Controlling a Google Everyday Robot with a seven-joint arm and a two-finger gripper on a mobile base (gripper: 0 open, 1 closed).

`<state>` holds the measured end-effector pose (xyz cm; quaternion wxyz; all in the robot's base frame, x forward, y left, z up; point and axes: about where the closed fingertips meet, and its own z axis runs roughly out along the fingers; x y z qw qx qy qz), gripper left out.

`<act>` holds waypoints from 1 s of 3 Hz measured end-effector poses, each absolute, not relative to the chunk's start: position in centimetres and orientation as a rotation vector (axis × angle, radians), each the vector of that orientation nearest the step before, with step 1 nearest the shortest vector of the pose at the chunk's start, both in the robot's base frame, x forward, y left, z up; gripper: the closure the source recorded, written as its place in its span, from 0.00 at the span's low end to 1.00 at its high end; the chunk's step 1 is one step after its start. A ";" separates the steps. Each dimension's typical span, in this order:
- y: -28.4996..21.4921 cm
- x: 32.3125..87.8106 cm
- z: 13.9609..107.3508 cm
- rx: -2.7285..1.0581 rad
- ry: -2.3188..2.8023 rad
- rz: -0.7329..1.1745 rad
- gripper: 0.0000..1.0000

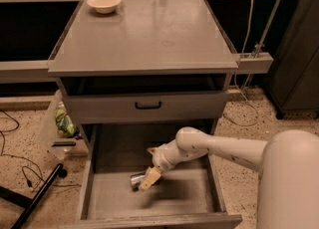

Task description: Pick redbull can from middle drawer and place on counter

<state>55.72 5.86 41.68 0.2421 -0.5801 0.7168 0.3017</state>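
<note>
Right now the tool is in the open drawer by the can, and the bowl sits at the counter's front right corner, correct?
No. The camera view shows the bowl at the far left corner of the counter. The tool is indeed in the open drawer by the can.

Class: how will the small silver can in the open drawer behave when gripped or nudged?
The small silver metal can seems to lie on its side on the grey drawer floor, so a nudge would probably roll it. Its shiny skin looks slippery. The pincer is down in the drawer beside it.
</note>
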 end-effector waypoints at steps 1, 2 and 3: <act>3.6 55.7 41.2 -1.549 1.996 0.800 0.00; 3.7 55.5 40.0 -1.564 1.997 0.831 0.00; 4.4 55.7 38.2 -1.587 1.999 0.871 0.00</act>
